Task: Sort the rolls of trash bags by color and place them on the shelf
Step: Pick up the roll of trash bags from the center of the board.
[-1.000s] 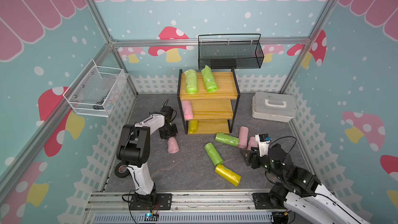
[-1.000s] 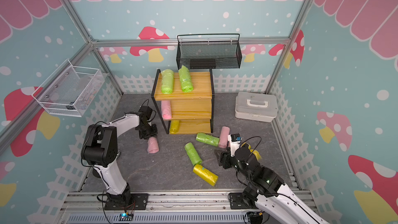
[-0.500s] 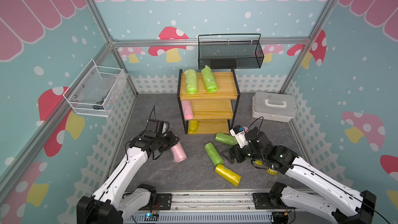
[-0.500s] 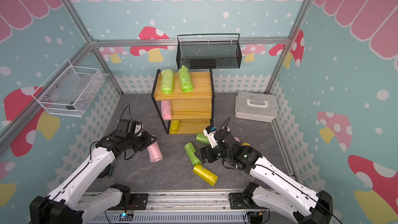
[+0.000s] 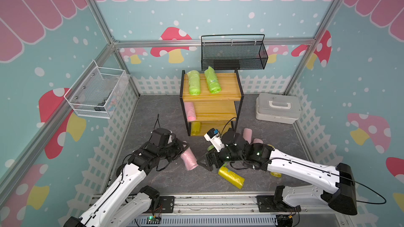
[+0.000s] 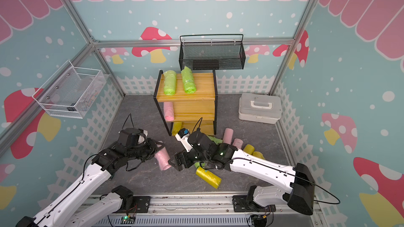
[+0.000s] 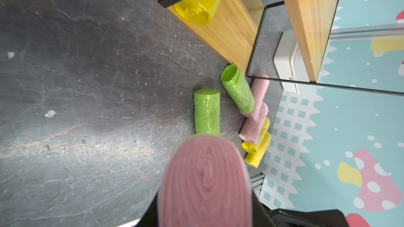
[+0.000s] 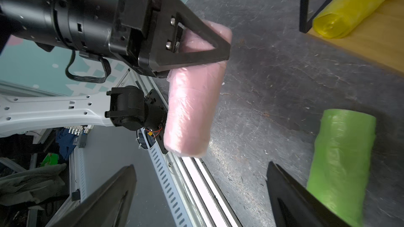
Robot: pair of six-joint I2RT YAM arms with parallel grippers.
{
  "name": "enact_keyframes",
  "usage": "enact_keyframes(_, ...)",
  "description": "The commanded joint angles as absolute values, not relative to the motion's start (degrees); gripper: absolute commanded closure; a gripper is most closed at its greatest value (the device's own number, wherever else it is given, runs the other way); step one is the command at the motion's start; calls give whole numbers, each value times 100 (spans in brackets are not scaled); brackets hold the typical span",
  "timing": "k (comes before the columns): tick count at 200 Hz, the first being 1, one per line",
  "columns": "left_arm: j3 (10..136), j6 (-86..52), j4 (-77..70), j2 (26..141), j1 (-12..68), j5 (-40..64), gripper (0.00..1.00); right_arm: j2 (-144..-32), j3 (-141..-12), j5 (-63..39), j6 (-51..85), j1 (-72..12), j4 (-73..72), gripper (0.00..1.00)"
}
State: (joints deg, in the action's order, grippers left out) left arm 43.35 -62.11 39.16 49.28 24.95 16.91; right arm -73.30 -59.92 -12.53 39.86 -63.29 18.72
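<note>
Left gripper (image 5: 184, 149) is clamped on one end of a pale pink crinkly plastic roll of trash bags (image 5: 189, 161). The rest of the roll sticks out past its fingertips and looks lifted clear of the dark grey floor (image 5: 166, 177).

Right gripper (image 5: 203, 165) has its jaws spread wide with nothing in them. It's pointed straight at the free end of that roll, just short of it and not touching as far as I can tell. To me this reads as a hand-off being set up. It could also be lining up on the lime green plastic roll (image 8: 341, 160) lying right beside one of its jaws.

Pink belongs with the other pink roll (image 5: 189, 111) on the middle board of the three-tier wooden shelf with the black metal frame (image 5: 218, 97), which sits ahead of both grippers.

Next move, my guess: the right jaws slide around the free half and close before the left lets go, or that soft roll drops. It's squishy plastic, so grab mid-body, not the very tip.
</note>
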Motion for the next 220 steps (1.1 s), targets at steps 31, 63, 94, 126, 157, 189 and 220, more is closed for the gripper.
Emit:
enact_keyframes(31, 4515, -6686, 3442, 4885, 2738, 1545, 100, -7702, -6230, -1145, 4191, -6508, 1494, 3)
enact_keyframes(63, 4561, -6791, 3349, 4913, 2790, 1570, 100, -7838, -6240, -1150, 4260, -6522, 1407, 3)
enact_keyframes(94, 4563, -6888, 3237, 4908, 2846, 1577, 100, -8034, -6312, -1221, 4332, -6539, 1354, 7)
enact_keyframes(126, 4570, -6987, 3145, 4882, 2875, 1586, 100, -8157, -6254, -1223, 4462, -6563, 1154, 13)
enact_keyframes(157, 4588, -7043, 3072, 4878, 2900, 1622, 100, -8223, -6316, -1140, 4474, -6562, 1112, 21)
enact_keyframes(189, 4570, -7127, 2982, 4793, 2952, 1617, 100, -8266, -6348, -1054, 4526, -6562, 994, 36)
enact_keyframes(220, 4511, -7161, 2982, 4690, 2967, 1641, 100, -8278, -6342, -1001, 4565, -6552, 985, 65)
